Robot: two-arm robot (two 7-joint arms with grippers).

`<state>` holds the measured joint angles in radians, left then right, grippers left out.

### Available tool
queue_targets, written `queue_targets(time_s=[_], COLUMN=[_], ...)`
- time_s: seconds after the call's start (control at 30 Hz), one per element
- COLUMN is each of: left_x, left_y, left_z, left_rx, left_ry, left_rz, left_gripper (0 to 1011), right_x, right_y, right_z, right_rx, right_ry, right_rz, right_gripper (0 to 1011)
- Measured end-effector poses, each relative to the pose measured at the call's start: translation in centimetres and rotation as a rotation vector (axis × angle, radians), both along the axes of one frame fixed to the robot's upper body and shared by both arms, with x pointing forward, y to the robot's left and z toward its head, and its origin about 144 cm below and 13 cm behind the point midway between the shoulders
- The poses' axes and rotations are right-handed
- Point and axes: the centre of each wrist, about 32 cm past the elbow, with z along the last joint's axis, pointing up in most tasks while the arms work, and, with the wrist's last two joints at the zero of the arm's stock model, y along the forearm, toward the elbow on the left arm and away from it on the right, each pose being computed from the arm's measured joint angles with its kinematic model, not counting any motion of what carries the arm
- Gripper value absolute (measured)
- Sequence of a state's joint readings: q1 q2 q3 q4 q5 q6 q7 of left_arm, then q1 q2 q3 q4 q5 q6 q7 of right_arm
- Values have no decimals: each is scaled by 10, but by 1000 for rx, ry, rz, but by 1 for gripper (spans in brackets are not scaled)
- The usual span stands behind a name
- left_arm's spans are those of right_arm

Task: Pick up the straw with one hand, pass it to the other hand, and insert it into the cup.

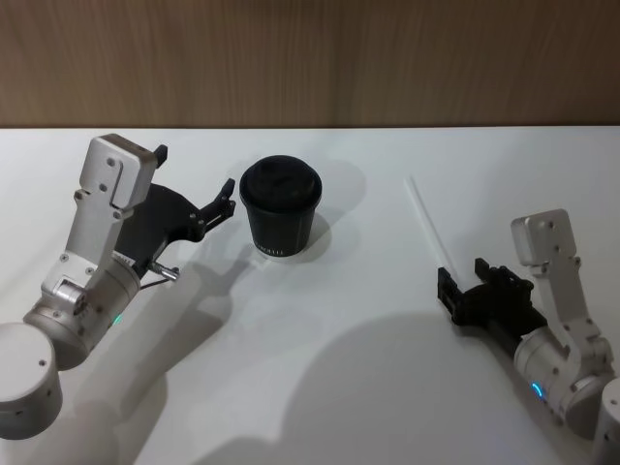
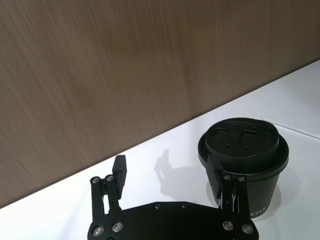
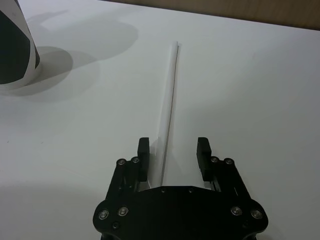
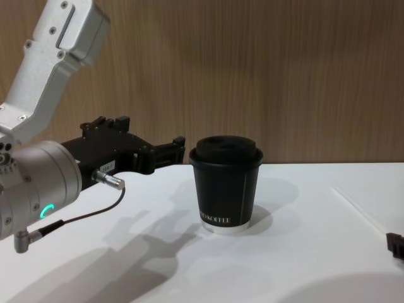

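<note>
The right gripper (image 1: pixel 463 277) is sitting low over the table (image 1: pixel 339 339) at the robot's right, its two black fingers (image 3: pixel 143 151) spread wide and closing on the straw. The straw (image 3: pixel 169 100) is lying flat on the table, and its near end is running in between those fingers, closer to one of them than to the other; whether it is touching that finger cannot be told. From there the straw (image 1: pixel 428 225) is stretching away from the robot and angling slightly toward the middle of the table, well apart from the cup (image 1: pixel 279 208). The left gripper (image 1: pixel 221 205) is reaching in from the robot's left, its jaws also parted and empty. In the left wrist view one fingertip (image 2: pixel 217 172) is showing right against the cup's side, though contact cannot be confirmed, while the other is pointing past the cup toward the wooden wall (image 2: pixel 125 65). The cup (image 4: pixel 225 183) is standing upright near the table's middle with its domed lid (image 2: pixel 243 142) pressed on, so whatever is inside is hidden.
</note>
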<state>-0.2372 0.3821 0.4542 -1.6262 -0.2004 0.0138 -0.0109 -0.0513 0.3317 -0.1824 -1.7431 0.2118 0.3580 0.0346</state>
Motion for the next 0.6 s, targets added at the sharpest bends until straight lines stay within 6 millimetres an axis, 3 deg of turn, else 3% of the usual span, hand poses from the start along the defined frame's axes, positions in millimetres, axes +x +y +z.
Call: queue_targets(time_s=[0.13, 0.23, 0.6], left_x=[0, 0, 0], left_y=[0, 0, 0], left_z=[0, 0, 0], left_rx=[0, 0, 0], left_ry=[0, 0, 0], left_rz=[0, 0, 0], left_gripper=[1003, 1003, 1003], right_x=[-1, -1, -4], right_y=[-1, -1, -2], right_z=[-1, -2, -5], right_rx=[1, 2, -1], right_ry=[4, 7, 12], right_rz=[4, 8, 21], right_gripper=[483, 340, 207])
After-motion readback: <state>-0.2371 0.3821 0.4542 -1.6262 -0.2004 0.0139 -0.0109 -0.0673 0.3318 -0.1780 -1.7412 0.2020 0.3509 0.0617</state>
